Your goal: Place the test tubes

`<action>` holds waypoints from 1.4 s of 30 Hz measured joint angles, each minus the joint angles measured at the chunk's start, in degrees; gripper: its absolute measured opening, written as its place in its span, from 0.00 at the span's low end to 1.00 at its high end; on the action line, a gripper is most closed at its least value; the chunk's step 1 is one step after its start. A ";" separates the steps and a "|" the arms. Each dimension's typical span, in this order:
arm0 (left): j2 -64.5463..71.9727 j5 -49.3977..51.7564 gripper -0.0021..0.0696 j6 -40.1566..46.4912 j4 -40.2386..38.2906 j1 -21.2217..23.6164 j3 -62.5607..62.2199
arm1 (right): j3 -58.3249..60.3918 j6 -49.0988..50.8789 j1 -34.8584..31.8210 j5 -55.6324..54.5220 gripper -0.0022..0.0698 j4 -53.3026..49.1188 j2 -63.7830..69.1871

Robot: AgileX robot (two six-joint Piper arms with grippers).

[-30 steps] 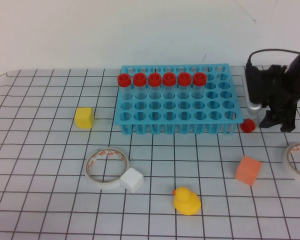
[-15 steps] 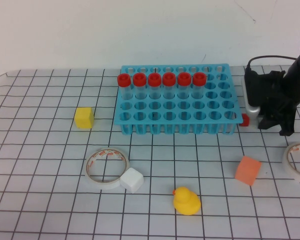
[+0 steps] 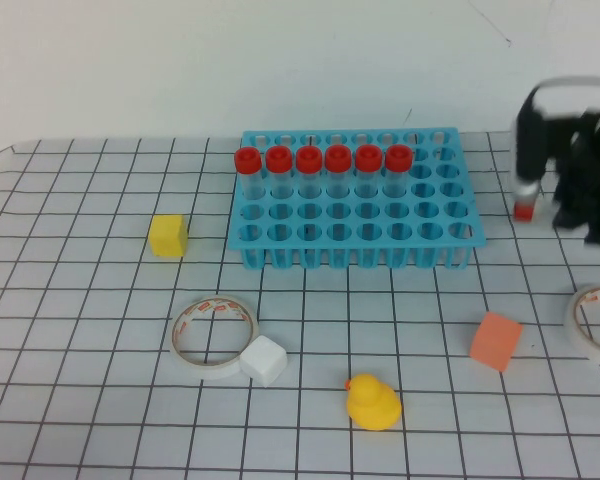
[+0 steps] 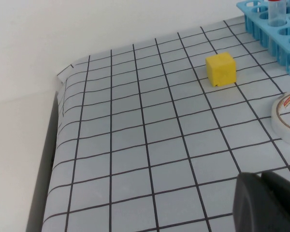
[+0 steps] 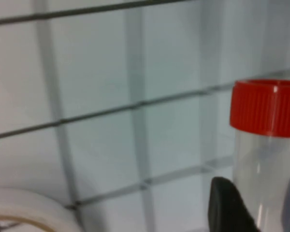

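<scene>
A blue test tube rack (image 3: 355, 225) stands at the table's middle back, with several red-capped tubes (image 3: 323, 160) upright in one of its rear rows. To the right of the rack, my right gripper (image 3: 545, 170) is raised off the table, shut on one more clear tube (image 3: 524, 190) whose red cap points down. In the right wrist view that tube (image 5: 266, 145) sits between the dark fingers (image 5: 227, 208), above the grid mat. My left gripper (image 4: 268, 205) is shut on nothing, out of the high view.
On the mat lie a yellow cube (image 3: 168, 235), a tape roll (image 3: 214, 335) touching a white cube (image 3: 264, 359), a yellow duck (image 3: 372, 401), an orange cube (image 3: 496, 340) and a second tape roll (image 3: 595, 320) at the right edge.
The right gripper closed on the tube that lay on the mat beside the rack's right end and lifted it up and back. The left arm has not moved.
</scene>
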 joint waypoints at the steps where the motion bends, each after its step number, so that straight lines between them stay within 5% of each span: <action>1: 0.00 0.00 0.03 0.00 0.00 0.00 0.00 | 0.00 2.45 0.00 -0.88 0.36 -0.84 -1.54; 6: 0.00 0.00 0.03 0.00 0.00 0.00 0.00 | 0.00 10.68 0.00 -4.54 0.36 -0.20 -10.62; 12: 0.00 -0.21 0.03 0.00 0.00 0.00 0.00 | 0.00 12.08 0.00 -7.04 0.36 13.31 -21.21; 16: 0.00 -3.73 0.03 0.00 -1.85 0.00 0.00 | 0.00 11.23 0.00 -7.21 0.36 29.28 -26.22; 22: 0.00 -12.13 0.03 -0.11 -4.50 0.00 -2.77 | 1.15 -5.19 0.62 3.05 0.36 61.65 -28.20; 24: 0.00 -12.88 0.03 -0.11 -5.61 0.00 -8.34 | 4.83 -13.96 5.29 5.49 0.36 71.22 -28.63; 33: 0.00 -7.12 0.03 1.03 -18.87 0.00 -15.48 | 16.17 -30.72 25.33 -6.38 0.36 83.48 -28.47; 42: 0.00 -0.38 0.03 17.25 -35.38 0.00 -15.48 | 19.98 -45.79 38.16 -13.06 0.36 96.05 -18.81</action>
